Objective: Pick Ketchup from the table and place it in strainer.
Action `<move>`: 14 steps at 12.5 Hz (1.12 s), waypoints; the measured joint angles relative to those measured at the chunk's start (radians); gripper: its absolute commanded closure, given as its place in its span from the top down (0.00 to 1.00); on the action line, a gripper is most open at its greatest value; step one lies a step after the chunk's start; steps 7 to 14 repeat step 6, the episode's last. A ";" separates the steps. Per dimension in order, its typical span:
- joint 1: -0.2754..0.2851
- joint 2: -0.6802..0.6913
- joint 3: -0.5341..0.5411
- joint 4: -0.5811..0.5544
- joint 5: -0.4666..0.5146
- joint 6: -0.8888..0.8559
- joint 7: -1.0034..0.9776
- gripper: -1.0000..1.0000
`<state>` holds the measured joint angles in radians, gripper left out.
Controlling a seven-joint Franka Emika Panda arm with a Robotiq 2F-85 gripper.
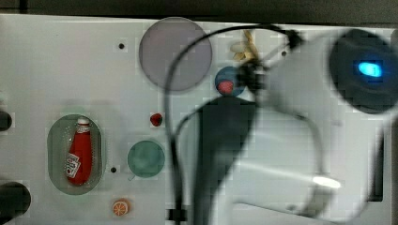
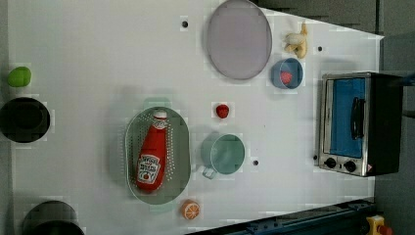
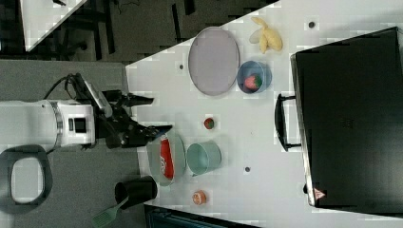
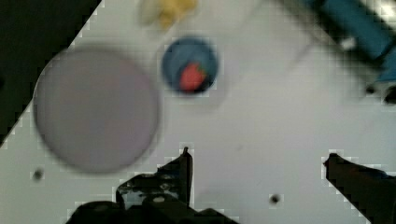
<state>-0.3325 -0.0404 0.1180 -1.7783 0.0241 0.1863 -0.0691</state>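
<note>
Red and glossy, the Ketchup lay on its side inside the strainer, its white cap pointing toward the far end of the basket and its white label facing up, the bottle running along the strainer's long axis. The pale green strainer sat on the white bench, toward the edge that runs along the left view's bottom, with a round green cup just beside it and an orange slice near that same edge. A small red fruit rested apart from the cup, further in from that edge. Toward the opposite edge stood a large grey-lilac plate, and next to it a blue bowl holding another red fruit, with a banana close by. A toaster oven occupied the bench's end at the left view's right. The tool was released, its two dark fingers spread wide with nothing between them; it hung high above the bench, apart from the bottle, well away from the strainer. In the wrist view the fingers framed bare bench, with the plate and the blue bowl beyond them.
</note>
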 measured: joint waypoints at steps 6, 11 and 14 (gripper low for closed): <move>-0.001 -0.007 0.044 0.037 -0.050 -0.030 0.052 1.00; -0.001 -0.007 0.044 0.037 -0.050 -0.030 0.052 1.00; -0.001 -0.007 0.044 0.037 -0.050 -0.030 0.052 1.00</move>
